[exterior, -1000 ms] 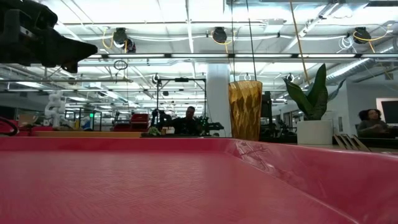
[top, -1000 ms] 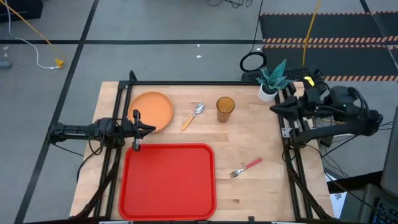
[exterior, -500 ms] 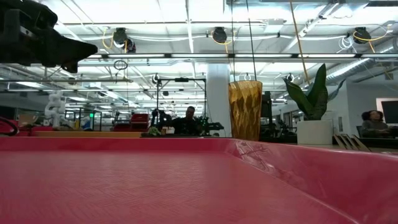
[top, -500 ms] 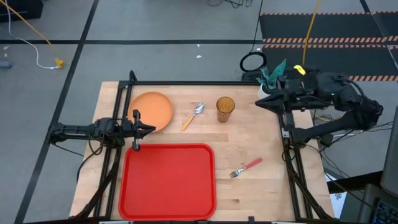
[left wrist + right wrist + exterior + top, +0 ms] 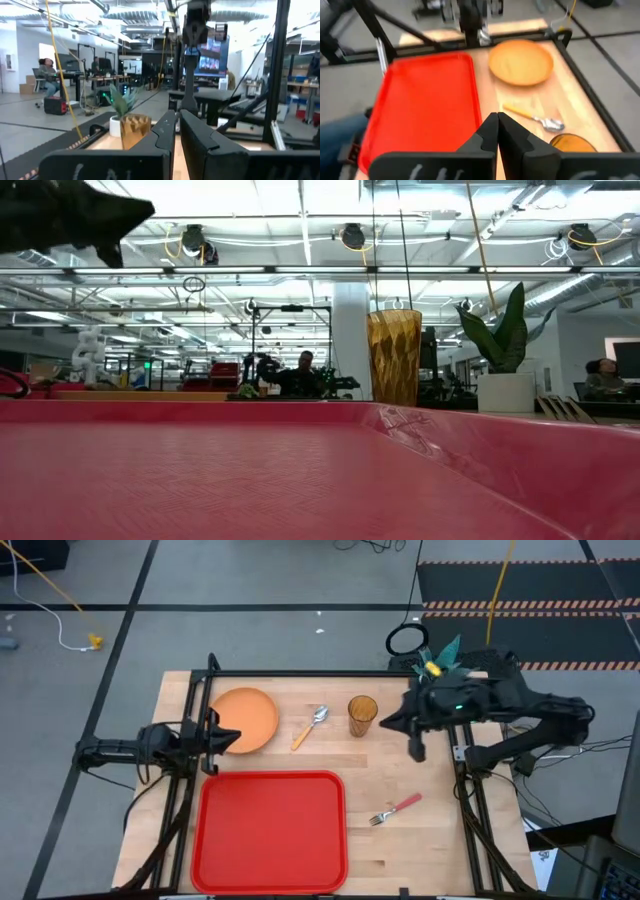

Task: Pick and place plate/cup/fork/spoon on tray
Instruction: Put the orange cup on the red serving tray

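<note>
The tray (image 5: 270, 831) lies bare on the surface, since nothing is loaded; the right hand (image 5: 414, 748), fingers pressed together and carrying nothing, hangs just beside the cup (image 5: 362, 715); the left hand (image 5: 222, 736), likewise closed and unladen, waits at the plate (image 5: 244, 718)'s edge.

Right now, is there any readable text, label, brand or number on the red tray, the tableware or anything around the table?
No text can be read in any view.
Bright red rectangular plastic tray: no lettering visible.
Round orange plastic plate, translucent amber plastic cup: none visible.
Background screen: too blurred to read.
</note>
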Controlling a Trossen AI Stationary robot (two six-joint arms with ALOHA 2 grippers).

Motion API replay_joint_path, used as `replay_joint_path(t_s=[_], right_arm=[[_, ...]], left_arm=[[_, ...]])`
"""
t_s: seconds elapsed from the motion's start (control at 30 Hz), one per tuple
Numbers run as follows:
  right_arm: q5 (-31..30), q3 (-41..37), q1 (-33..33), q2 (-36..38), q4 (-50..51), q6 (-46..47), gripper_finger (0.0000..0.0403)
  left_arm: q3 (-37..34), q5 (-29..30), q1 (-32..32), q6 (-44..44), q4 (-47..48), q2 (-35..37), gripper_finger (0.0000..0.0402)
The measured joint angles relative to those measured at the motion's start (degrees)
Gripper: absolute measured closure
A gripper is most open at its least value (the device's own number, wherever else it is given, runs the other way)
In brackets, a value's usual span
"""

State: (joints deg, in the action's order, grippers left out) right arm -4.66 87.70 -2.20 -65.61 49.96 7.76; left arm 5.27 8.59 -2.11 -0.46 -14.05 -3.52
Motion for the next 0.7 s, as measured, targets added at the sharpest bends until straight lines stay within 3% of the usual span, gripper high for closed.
replay_joint_path(t_s=[0.27, 0.5, 0.7], right_arm=[[-0.49, 0.0, 0.15, -7.02, 0.42, -1.99, 0.0403], [-5.67, -0.02, 1.69, -12.17, 1.53, -3.92, 0.0403], [-5.89, -0.02, 3.87, -15.97, 2.81, -4.1, 0.0403]], left_arm=[[16.5, -0.01, 0.0, -1.24, 10.66, -12.19, 0.0371], [34.79, -0.03, -0.41, -3.2, 24.62, -26.67, 0.0371], [38.17, -0.05, -2.68, -4.29, 25.87, -38.25, 0.0371]])
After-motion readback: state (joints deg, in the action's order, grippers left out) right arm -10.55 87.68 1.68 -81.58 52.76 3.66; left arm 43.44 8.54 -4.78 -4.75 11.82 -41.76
